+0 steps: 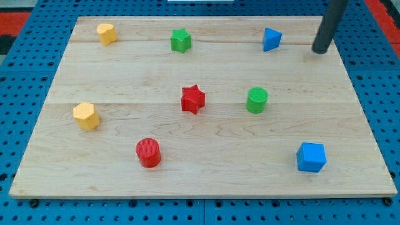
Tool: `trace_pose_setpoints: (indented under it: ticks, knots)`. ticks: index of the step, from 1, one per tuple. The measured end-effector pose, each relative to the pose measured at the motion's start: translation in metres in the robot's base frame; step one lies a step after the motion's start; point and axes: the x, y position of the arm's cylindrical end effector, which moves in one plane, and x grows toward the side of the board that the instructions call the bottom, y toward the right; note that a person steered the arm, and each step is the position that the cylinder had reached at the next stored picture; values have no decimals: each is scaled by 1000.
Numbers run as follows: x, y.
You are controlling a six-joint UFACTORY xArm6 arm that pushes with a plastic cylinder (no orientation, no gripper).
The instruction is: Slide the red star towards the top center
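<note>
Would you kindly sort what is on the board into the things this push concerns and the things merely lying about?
Job:
red star, mid-board
my tip, far off at the view's upper right

Lying about:
green star
blue triangle
green cylinder
red cylinder
blue cube
two yellow blocks

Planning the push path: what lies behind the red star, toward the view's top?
Bare board lies behind the red star up to the green star near the top edge. My tip stands far right. Nothing is covered.

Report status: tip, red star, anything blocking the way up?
My tip at the view's top right, beside the blue block. Red star mid-board, untouched. Green star sits near top center, close to the path.
</note>
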Motion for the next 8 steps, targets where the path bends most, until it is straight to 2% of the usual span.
trace_pose_setpoints:
  ticks: [3, 5, 6, 7, 8]
  knots:
    - [5, -16]
    - [19, -123]
    - [47, -193]
    - [52, -182]
    - [74, -179]
